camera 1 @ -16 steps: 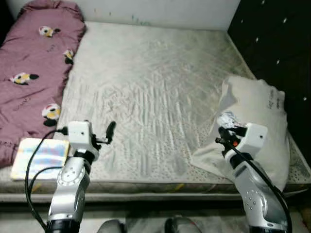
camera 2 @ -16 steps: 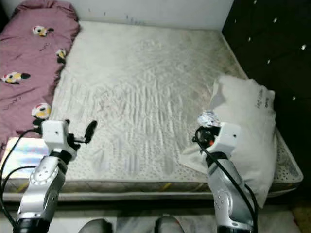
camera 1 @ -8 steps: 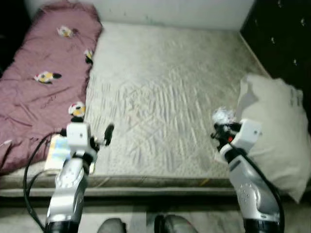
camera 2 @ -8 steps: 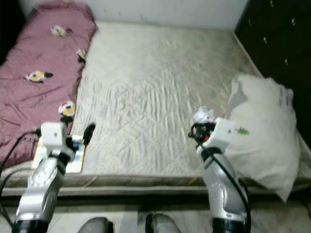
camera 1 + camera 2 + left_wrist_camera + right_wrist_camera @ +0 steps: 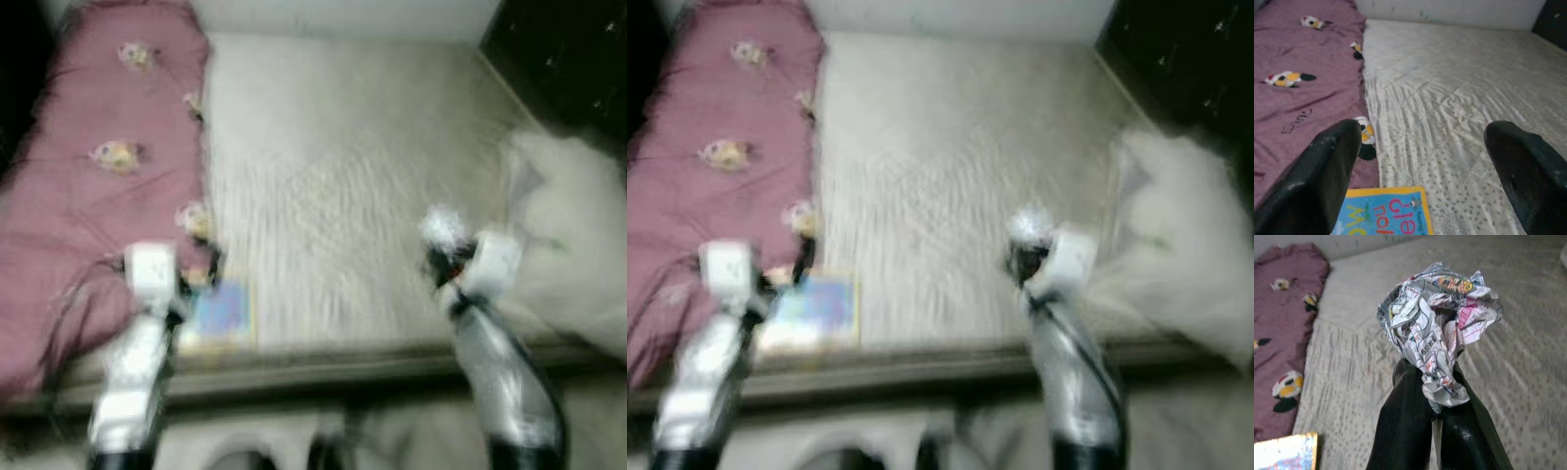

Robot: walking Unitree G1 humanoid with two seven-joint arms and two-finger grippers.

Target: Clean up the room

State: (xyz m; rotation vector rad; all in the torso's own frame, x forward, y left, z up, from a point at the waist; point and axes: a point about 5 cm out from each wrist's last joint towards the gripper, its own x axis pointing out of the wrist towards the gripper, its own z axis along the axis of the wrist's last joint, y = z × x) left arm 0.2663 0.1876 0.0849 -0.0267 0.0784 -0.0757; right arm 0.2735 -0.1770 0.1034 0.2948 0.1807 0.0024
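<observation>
Head views blurred, shifted since a second ago — camera turning, bed point(image 5: 343, 147) unmoved. Right gripper point(image 5: 1432, 396) fingers pinched on crumpled paper point(image 5: 1437, 318) above mattress; left gripper point(image 5: 1425, 147) wide, empty, over picture book point(image 5: 1383, 213). Paper awaits disposal.

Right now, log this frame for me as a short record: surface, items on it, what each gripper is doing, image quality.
surface: bare pale mattress
bedding: maroon quilt with cartoon prints along the robot's left; white pillow at the right
loose item: colourful book at the near edge, by the quilt
left gripper: jaws wide apart, holding nothing, above the book
right gripper: jaws shut on a crumpled paper ball, over the mattress
image quality: head views blurred; wrist views sharp
</observation>
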